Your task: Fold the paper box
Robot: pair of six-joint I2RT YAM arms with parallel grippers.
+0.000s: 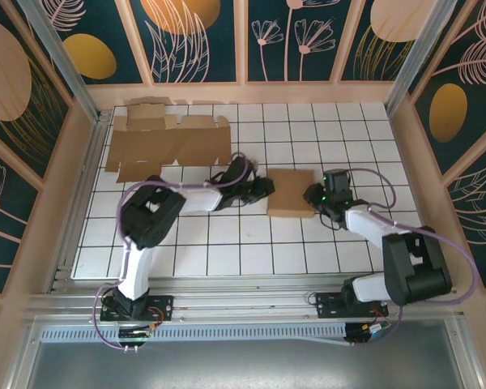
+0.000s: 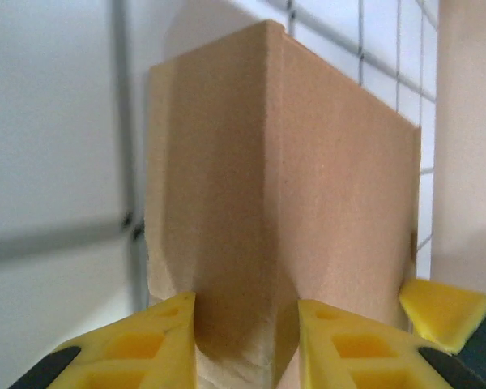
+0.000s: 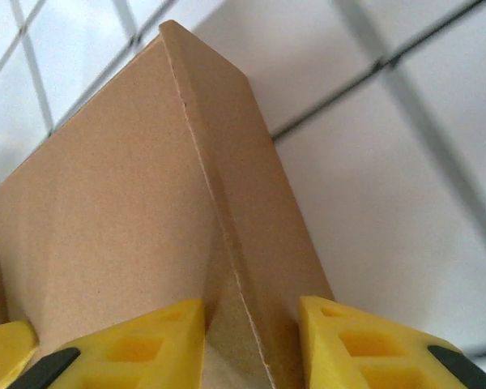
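A white gridded table [image 1: 251, 251] sits inside patterned walls. A flat cardboard sheet [image 1: 166, 146] lies at its far left corner. The paper box [image 1: 292, 192] stands mid-table. The left gripper [image 1: 263, 188] pinches its left corner fold, and the right gripper [image 1: 312, 194] pinches the right one.

No text, label, brand, number or sign can be read on the plain paper box [image 1: 292, 193], the flat cardboard sheet [image 1: 166, 146] or the gridded table [image 1: 259, 251].
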